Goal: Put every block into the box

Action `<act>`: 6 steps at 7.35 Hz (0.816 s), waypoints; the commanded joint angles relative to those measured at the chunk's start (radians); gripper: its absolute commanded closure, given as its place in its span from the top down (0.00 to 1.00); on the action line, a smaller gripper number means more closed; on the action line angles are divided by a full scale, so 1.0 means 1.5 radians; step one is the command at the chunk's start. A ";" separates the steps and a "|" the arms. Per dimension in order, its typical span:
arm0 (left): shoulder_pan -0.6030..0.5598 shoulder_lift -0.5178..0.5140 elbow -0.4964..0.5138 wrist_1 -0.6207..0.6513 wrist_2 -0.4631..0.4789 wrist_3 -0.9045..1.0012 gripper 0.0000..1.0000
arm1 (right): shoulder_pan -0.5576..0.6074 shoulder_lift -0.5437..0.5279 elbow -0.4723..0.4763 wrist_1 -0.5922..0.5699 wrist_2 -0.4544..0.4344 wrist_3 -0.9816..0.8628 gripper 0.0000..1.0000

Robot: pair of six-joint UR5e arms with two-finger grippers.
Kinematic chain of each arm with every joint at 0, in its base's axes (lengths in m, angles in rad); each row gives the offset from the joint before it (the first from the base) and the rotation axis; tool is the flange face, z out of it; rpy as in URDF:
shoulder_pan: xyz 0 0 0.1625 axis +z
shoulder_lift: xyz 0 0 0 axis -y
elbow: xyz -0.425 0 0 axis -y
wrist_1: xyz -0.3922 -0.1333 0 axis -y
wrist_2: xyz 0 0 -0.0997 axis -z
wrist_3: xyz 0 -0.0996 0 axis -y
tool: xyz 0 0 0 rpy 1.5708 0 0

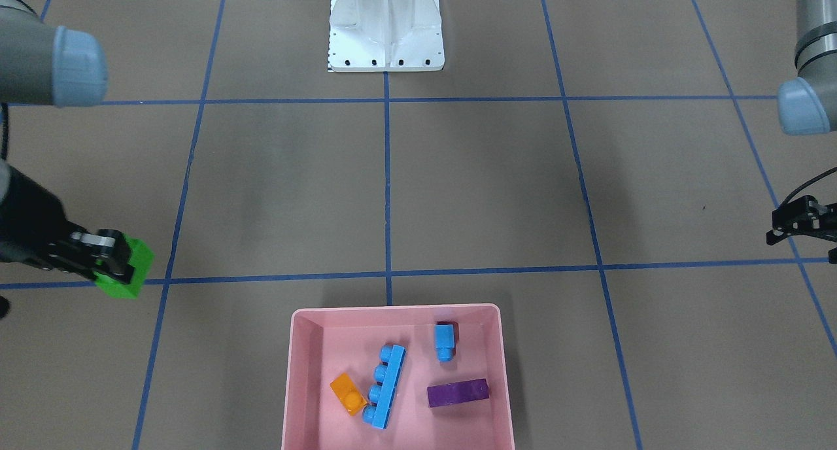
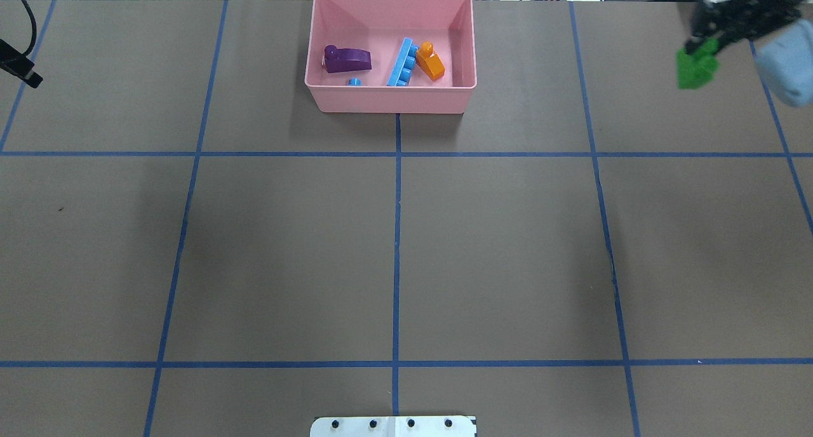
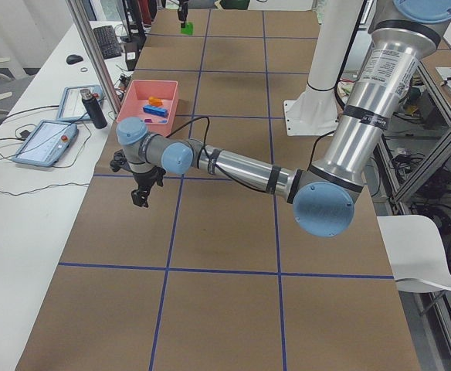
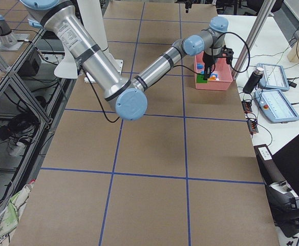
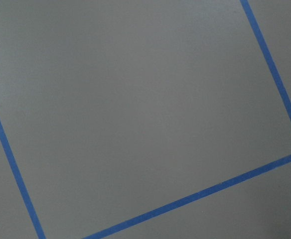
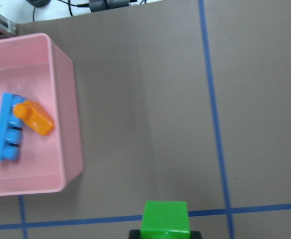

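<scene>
Right gripper (image 1: 114, 261): pinched on the green block (image 1: 134, 267), one finger on each opposite flat side; held near the tabletop's far right corner, apparently off the surface, though the height is hard to judge.
Reason for that grip: flat sides likely chosen as a steadier purchase than the studded face; block hanging below the fingers, so free to drop once released.
Box (image 2: 390, 100): against the middle of the far edge, opposite the robot base; open side up, well apart from the green block along that edge.
Inside the box: orange block (image 1: 348, 394) touching the long blue block (image 1: 386, 386); small blue block (image 1: 444, 342) and purple block (image 1: 458, 392) in the other half, apart from each other. Loosely strewn, as if dropped rather than arranged.
Left gripper (image 1: 785, 224): near the left end of the tabletop, toward the far left corner; nothing seen in it, only bare table in its wrist view; spread wide open. Probably parked out of the way.
Progress: four of five in; green one last, by the look of it.
Next move: a carry along the far edge to above the box, then release.
Risk: a release too near the box's right wall, leaving the block on the rim or outside.
</scene>
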 commanded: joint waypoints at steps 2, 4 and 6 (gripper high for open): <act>0.001 -0.001 0.001 0.001 -0.015 -0.008 1.00 | -0.093 0.229 -0.320 0.205 -0.115 0.201 0.00; 0.001 -0.006 0.001 0.002 -0.015 -0.012 1.00 | -0.118 0.276 -0.446 0.311 -0.173 0.223 0.00; 0.001 -0.008 0.001 -0.005 -0.015 -0.033 1.00 | -0.147 0.282 -0.471 0.312 -0.215 0.223 0.11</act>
